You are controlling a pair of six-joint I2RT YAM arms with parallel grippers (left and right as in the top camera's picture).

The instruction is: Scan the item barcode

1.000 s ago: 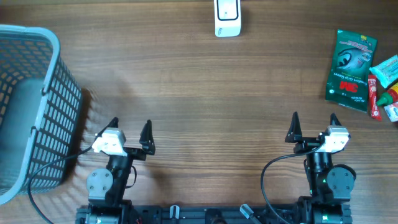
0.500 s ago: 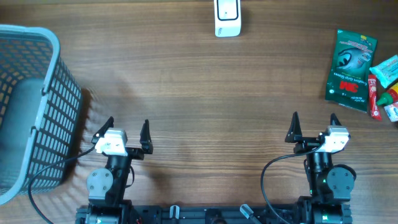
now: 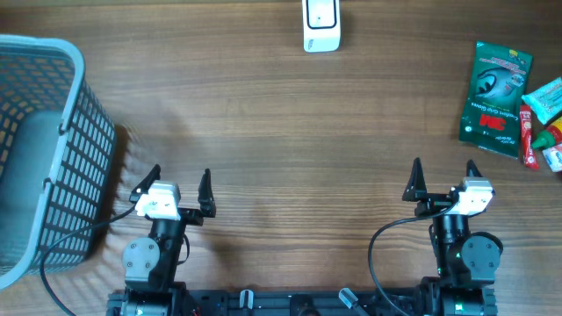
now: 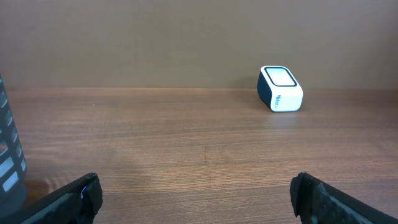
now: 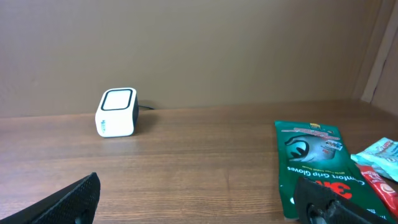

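A white and dark barcode scanner [image 3: 320, 25] stands at the far middle edge of the table, also seen as a scanner [image 4: 280, 88] and scanner [image 5: 117, 112] from the wrists. A green glove packet [image 3: 496, 98] lies flat at the far right, the packet [image 5: 313, 163] close ahead of my right fingers. My left gripper [image 3: 181, 183] hovers open near the front left with nothing between its fingers [image 4: 81, 198]. Front right, the right gripper [image 3: 444, 176] is open and empty as well, its fingertips [image 5: 74, 199] spread wide.
A grey-blue plastic basket [image 3: 53, 158] stands at the left edge, just left of my left arm. Small colourful packets and a red tube [image 3: 543, 123] lie beside the green packet at the right edge. A cable [image 3: 386, 241] loops by the right arm's base.
My left gripper has turned slightly, straightening toward the table's far side. The right arm and all objects have stayed put.
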